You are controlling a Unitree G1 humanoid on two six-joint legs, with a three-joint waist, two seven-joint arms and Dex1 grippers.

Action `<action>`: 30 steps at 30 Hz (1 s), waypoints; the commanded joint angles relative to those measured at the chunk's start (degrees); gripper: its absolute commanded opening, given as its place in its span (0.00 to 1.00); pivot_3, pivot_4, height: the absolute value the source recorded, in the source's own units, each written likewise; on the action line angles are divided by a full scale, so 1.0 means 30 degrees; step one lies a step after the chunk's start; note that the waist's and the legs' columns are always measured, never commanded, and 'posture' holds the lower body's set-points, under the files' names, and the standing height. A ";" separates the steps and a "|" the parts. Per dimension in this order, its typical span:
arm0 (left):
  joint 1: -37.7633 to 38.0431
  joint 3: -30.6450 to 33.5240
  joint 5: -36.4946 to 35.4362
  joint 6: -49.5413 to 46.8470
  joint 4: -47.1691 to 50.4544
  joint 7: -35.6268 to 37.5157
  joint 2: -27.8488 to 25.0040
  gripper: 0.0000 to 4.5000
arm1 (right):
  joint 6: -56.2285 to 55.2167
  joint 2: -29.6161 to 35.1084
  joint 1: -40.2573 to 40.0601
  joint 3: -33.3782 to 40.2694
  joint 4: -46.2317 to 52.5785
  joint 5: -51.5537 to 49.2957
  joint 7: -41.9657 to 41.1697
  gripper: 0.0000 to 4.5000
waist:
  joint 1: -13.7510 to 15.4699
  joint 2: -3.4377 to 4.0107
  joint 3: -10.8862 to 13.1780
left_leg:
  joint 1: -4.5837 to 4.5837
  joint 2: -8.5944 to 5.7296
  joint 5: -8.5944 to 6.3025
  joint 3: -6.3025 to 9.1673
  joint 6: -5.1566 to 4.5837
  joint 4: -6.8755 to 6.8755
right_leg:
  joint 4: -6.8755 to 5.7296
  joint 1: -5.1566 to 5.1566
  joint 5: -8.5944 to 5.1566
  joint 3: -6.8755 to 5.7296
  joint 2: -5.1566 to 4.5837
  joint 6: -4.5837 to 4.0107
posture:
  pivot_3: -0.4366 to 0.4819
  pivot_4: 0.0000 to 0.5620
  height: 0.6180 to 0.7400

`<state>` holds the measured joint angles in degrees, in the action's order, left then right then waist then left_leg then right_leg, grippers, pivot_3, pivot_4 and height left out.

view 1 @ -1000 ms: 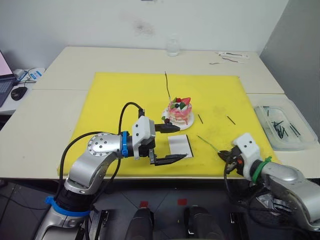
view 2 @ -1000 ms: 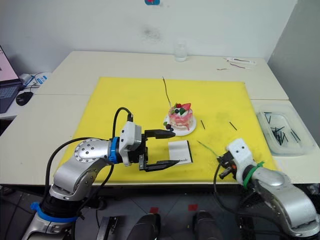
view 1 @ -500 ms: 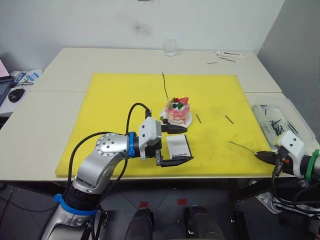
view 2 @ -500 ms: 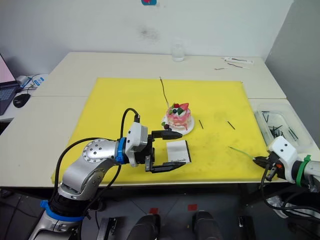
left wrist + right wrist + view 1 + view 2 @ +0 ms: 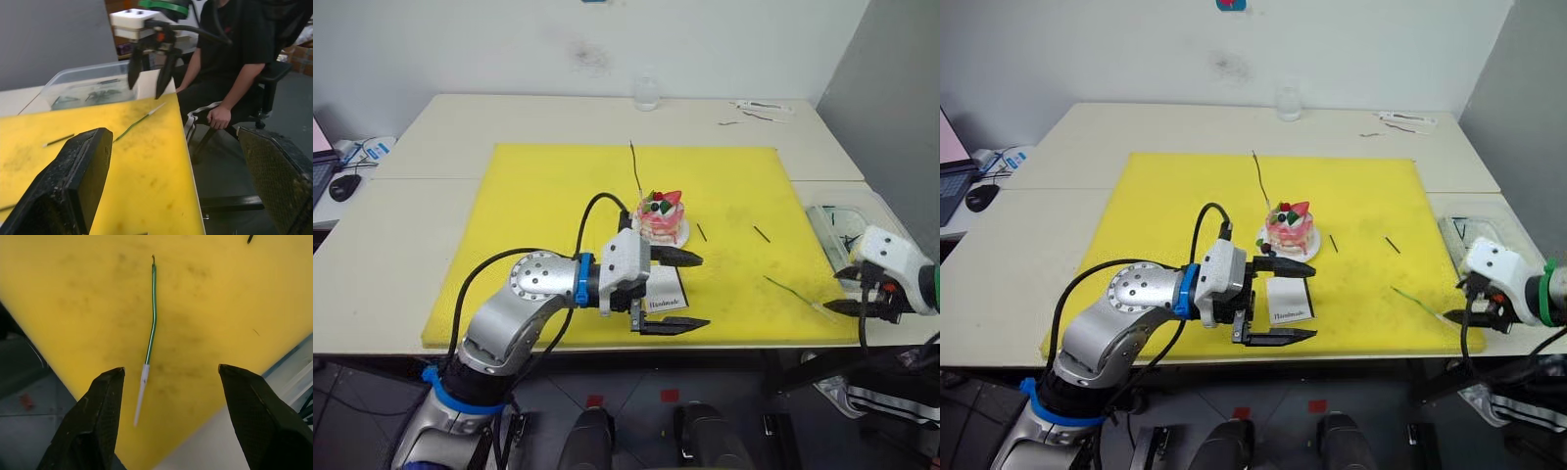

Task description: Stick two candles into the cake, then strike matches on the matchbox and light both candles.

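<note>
Reading "Handmade" on matchbox (image 5: 1290, 300) | left pincer (image 5: 1291, 302) wide open, empty | right pincer (image 5: 171, 421) open, empty

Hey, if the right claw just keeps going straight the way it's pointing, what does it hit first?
Most likely the loose candle on the yellow mat. The open right claw frames its pale end; depth is hard to judge.

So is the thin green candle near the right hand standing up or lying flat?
Lying flat: the thin green candle rests on the yellow mat, between the open right hand fingers.
</note>
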<state>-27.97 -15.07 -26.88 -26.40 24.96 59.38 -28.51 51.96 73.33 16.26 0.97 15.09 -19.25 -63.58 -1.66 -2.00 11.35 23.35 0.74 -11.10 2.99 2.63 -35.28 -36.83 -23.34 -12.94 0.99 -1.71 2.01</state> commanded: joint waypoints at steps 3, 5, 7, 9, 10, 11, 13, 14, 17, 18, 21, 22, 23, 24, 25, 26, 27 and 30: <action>0.0041 -0.0417 0.0212 -0.0051 0.0939 -0.0092 -0.0269 1.00 | 0.2507 0.0151 0.1728 -0.2289 -0.0296 0.0414 0.0119 0.72 | 0.0020 0.0001 0.0000 | 0.0028 -0.0002 -0.0001 -0.0001 0.0001 0.0011 | 0.0011 -0.0030 -0.0005 -0.0002 0.0000 -0.0003 | 0.48 0.27 1.00; 0.0204 -0.0487 0.0223 -0.0100 0.1181 -0.0205 -0.0313 1.00 | 0.2772 -0.0062 0.2020 -0.2749 -0.0368 0.0463 0.0295 0.72 | 0.0032 0.0003 0.0001 | 0.0056 -0.0004 -0.0002 -0.0003 0.0001 0.0014 | 0.0009 -0.0059 -0.0008 0.0000 -0.0001 0.0003 | 0.48 0.27 1.00; 0.0384 -0.0581 0.0230 -0.0140 0.1506 -0.0293 -0.0340 1.00 | 0.2589 -0.0236 0.2156 -0.3125 -0.0449 0.0593 0.0390 0.72 | 0.0030 0.0003 0.0001 | 0.0072 -0.0005 -0.0002 -0.0004 0.0001 0.0013 | 0.0009 -0.0073 -0.0006 0.0002 -0.0001 0.0008 | 0.48 0.27 1.00; 0.0609 -0.0606 0.0167 -0.0199 0.1729 -0.0460 -0.0267 1.00 | 0.2716 -0.0458 0.2093 -0.3275 -0.0484 0.0605 0.0571 0.72 | 0.0029 0.0003 0.0001 | 0.0071 -0.0004 -0.0002 -0.0005 0.0001 0.0011 | 0.0005 -0.0073 -0.0006 0.0001 -0.0001 0.0009 | 0.48 0.27 1.00; 0.0704 -0.0560 0.0073 -0.0284 0.1797 -0.0557 -0.0238 1.00 | 0.2823 -0.0539 0.2022 -0.3334 -0.0451 0.0612 0.0648 0.64 | 0.0029 0.0003 0.0001 | 0.0070 -0.0004 -0.0001 -0.0004 0.0000 0.0010 | 0.0001 -0.0073 -0.0006 -0.0001 0.0000 0.0009 | 0.48 0.27 1.00; 0.0755 -0.0545 0.0003 -0.0359 0.1876 -0.0634 -0.0234 1.00 | 0.2864 -0.0531 0.1917 -0.3384 -0.0419 0.0658 0.0686 0.60 | 0.0028 0.0004 0.0001 | 0.0067 -0.0003 -0.0001 -0.0003 0.0000 0.0007 | -0.0005 -0.0073 -0.0005 -0.0001 0.0000 0.0010 | 0.48 0.27 1.00; 0.0774 -0.0511 -0.0086 -0.0473 0.1957 -0.0724 -0.0231 1.00 | 0.2951 -0.0491 0.1823 -0.3425 -0.0384 0.0674 0.0708 0.54 | 0.0027 0.0004 0.0001 | 0.0064 -0.0003 0.0000 -0.0001 0.0000 0.0000 | -0.0016 -0.0072 -0.0005 -0.0002 0.0000 0.0011 | 0.48 0.27 1.00; 0.0769 -0.0505 -0.0096 -0.0501 0.1974 -0.0742 -0.0225 1.00 | 0.2941 -0.0458 0.1798 -0.3465 -0.0374 0.0677 0.0680 0.54 | 0.0028 0.0007 -0.0001 | 0.0064 -0.0003 0.0000 0.0001 0.0000 -0.0009 | -0.0017 -0.0070 -0.0004 -0.0004 0.0001 0.0011 | 0.48 0.27 1.00; 0.0697 -0.0520 -0.0147 -0.0605 0.1964 -0.0835 -0.0129 1.00 | 0.2773 -0.0535 0.1808 -0.3609 -0.0589 0.0800 0.0726 0.54 | 0.0027 0.0007 -0.0001 | 0.0066 -0.0002 -0.0001 -0.0002 0.0000 -0.0044 | -0.0018 -0.0063 -0.0001 0.0000 0.0000 0.0017 | 0.48 0.27 1.00; 0.0667 -0.0550 -0.0160 -0.0615 0.1954 -0.0883 -0.0078 1.00 | 0.2748 -0.0586 0.1844 -0.3649 -0.0698 0.0854 0.0745 0.54 | 0.0026 0.0007 -0.0002 | 0.0066 -0.0003 -0.0002 -0.0002 0.0000 -0.0050 | -0.0018 -0.0061 0.0000 0.0002 0.0000 0.0018 | 0.48 0.27 1.00; 0.0597 -0.0624 -0.0172 -0.0622 0.1912 -0.0977 0.0025 1.00 | 0.2751 -0.0719 0.2017 -0.3762 -0.0881 0.0931 0.0790 0.54 | 0.0026 0.0007 -0.0001 | 0.0069 -0.0003 -0.0002 -0.0002 0.0000 -0.0061 | -0.0018 -0.0058 0.0001 -0.0002 0.0000 0.0020 | 0.48 0.27 1.00; 0.0590 -0.0637 -0.0175 -0.0619 0.1905 -0.0978 0.0041 1.00 | 0.2757 -0.0752 0.2062 -0.3795 -0.0913 0.0941 0.0805 0.54 | 0.0028 0.0007 -0.0002 | 0.0069 -0.0003 -0.0002 -0.0002 0.0000 -0.0061 | -0.0018 -0.0058 0.0001 -0.0001 0.0000 0.0020 | 0.48 0.27 1.00; 0.0583 -0.0660 -0.0163 -0.0604 0.1896 -0.0969 0.0058 1.00 | 0.2708 -0.0788 0.2095 -0.3839 -0.0944 0.0973 0.0812 0.54 | 0.0027 0.0007 -0.0002 | 0.0069 -0.0003 -0.0002 -0.0001 0.0000 -0.0062 | -0.0020 -0.0058 0.0001 -0.0001 0.0000 0.0021 | 0.48 0.27 1.00; 0.0563 -0.0661 -0.0170 -0.0603 0.1908 -0.0954 0.0062 1.00 | 0.2719 -0.0814 0.2129 -0.3874 -0.0948 0.0991 0.0825 0.54 | 0.0028 0.0007 -0.0002 | 0.0069 -0.0002 -0.0002 -0.0001 -0.0001 -0.0062 | -0.0021 -0.0058 0.0002 0.0000 0.0001 0.0021 | 0.48 0.27 1.00; 0.0538 -0.0661 -0.0190 -0.0625 0.1924 -0.0949 0.0068 1.00 | 0.2777 -0.0836 0.2157 -0.3913 -0.0956 0.0988 0.0831 0.54 | 0.0028 0.0007 -0.0002 | 0.0070 -0.0003 -0.0002 -0.0001 -0.0001 -0.0062 | -0.0021 -0.0058 0.0002 0.0000 0.0001 0.0021 | 0.48 0.27 1.00; 0.0500 -0.0668 -0.0207 -0.0655 0.1939 -0.0953 0.0083 1.00 | 0.2846 -0.0861 0.2178 -0.3950 -0.0956 0.0972 0.0835 0.54 | 0.0029 0.0007 -0.0001 | 0.0069 -0.0003 -0.0002 -0.0001 0.0000 -0.0062 | -0.0021 -0.0058 0.0003 -0.0001 0.0001 0.0022 | 0.48 0.27 1.00; 0.0471 -0.0680 -0.0208 -0.0660 0.1945 -0.0950 0.0093 1.00 | 0.2907 -0.0918 0.2212 -0.3973 -0.0952 0.0944 0.0853 0.49 | 0.0027 0.0007 -0.0002 | 0.0070 -0.0002 -0.0002 -0.0002 0.0000 -0.0062 | -0.0021 -0.0058 0.0003 0.0001 0.0001 0.0023 | 0.48 0.27 1.00; 0.0441 -0.0775 -0.0131 -0.0581 0.1904 -0.0900 0.0115 1.00 | 0.3181 -0.1231 0.2523 -0.4133 -0.0877 0.0878 0.0974 0.34 | 0.0026 0.0007 -0.0001 | 0.0070 -0.0003 -0.0002 -0.0001 -0.0001 -0.0071 | -0.0024 -0.0056 0.0004 0.0000 0.0001 0.0025 | 0.48 0.27 1.00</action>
<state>-25.63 -17.24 -26.67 -28.48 28.75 56.87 -28.70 61.04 69.53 22.69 -11.79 12.07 -16.89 -60.90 -1.59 -1.98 11.35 23.56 0.73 -11.10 2.99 2.63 -35.52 -36.92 -23.50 -12.93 0.99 -1.70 2.08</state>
